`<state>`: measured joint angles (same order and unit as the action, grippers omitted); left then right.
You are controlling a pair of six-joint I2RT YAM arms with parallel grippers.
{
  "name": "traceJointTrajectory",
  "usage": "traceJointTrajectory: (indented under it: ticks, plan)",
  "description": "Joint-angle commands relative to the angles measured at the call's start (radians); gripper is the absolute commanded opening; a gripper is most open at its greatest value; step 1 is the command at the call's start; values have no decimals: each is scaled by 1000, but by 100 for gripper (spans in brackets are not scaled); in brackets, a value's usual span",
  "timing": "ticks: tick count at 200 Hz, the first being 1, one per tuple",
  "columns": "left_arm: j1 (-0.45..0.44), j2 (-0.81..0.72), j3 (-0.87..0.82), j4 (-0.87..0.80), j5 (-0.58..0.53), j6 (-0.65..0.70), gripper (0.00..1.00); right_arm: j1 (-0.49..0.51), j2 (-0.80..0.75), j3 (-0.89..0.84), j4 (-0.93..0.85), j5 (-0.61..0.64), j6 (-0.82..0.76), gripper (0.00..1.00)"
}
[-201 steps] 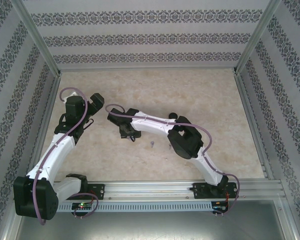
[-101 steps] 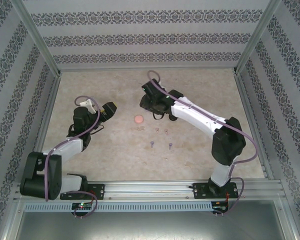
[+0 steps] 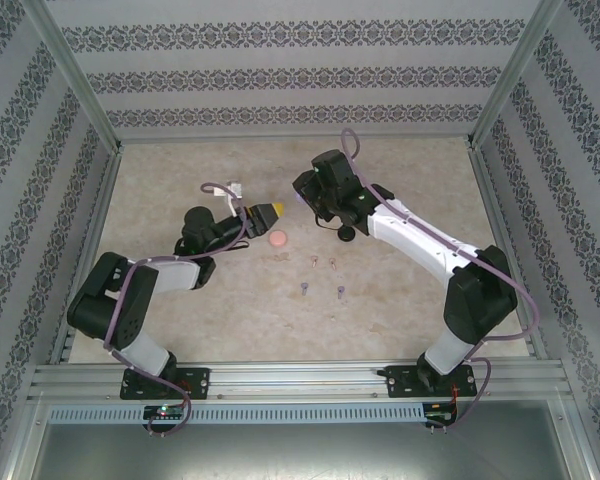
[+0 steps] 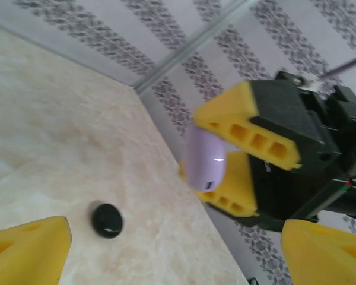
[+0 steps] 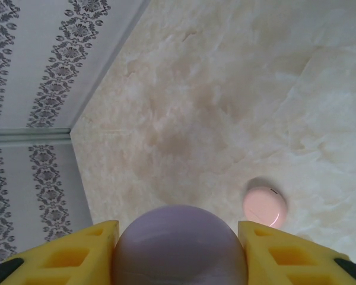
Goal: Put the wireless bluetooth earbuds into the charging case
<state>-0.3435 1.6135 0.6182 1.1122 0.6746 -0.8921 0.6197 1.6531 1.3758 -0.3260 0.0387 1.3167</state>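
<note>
Surrounding beige marbled tabletop [image 3: 410, 170]: patterned walls [image 3: 280, 80]

Bright, even, diffuse light washes the beige marbled tabletop [image 3: 400, 290]; shadows on it are faint. At my left wrist, the yellow foam fingertips [image 4: 24, 249] blur softly, and a small white glint sits on the glossy lilac round case [image 4: 204, 157].

One round case [image 3: 278, 239] lies mid-table [image 3: 180, 170] — four earbuds [image 3: 305, 288] just nearer, slightly right; a second case [image 3: 347, 233] lies farther right, and a third case [image 5: 178, 234] sits between the right gripper's [image 5: 179, 255] fingers.
</note>
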Motion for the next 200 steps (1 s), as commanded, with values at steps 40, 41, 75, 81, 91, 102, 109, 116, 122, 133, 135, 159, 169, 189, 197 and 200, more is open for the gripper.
traceJointTrajectory:
  ticks: [40,41,75,81,91,102,109,116,122,133,135,159,169,189,197,200]
  plan:
    - [-66,112,107,95,20,24,69,27,-42,-40,56,14,102,40]
    - [-66,114,108,95,20,24,69,28,-42,-40,56,14,102,40]
    - [-76,134,130,92,16,31,62,29,-43,-49,63,6,107,40]
    - [-78,136,131,92,13,32,61,29,-42,-49,63,4,107,40]
    - [-80,140,137,93,11,33,59,30,-40,-48,64,-1,108,40]
    - [-81,145,143,92,10,32,57,30,-37,-47,68,-6,108,40]
    - [-82,149,148,92,11,32,56,31,-35,-47,69,-8,110,40]
    - [-82,153,153,92,10,31,55,32,-33,-47,70,-12,111,40]
    - [-83,156,156,92,12,31,55,33,-32,-46,71,-12,113,40]
    - [-84,161,162,90,13,32,53,35,-31,-47,74,-13,113,40]
    - [-83,162,163,90,13,32,53,35,-31,-47,74,-13,113,40]
    - [-84,170,167,93,3,32,50,37,-30,-50,75,-14,111,40]
    - [-85,175,170,95,2,30,50,36,-30,-51,76,-16,112,40]
    - [-85,183,176,98,0,27,46,37,-29,-53,78,-19,111,40]
    - [-85,185,177,101,-3,25,46,38,-29,-54,77,-20,112,40]
    - [-85,186,178,102,-4,24,46,37,-28,-55,78,-19,112,40]
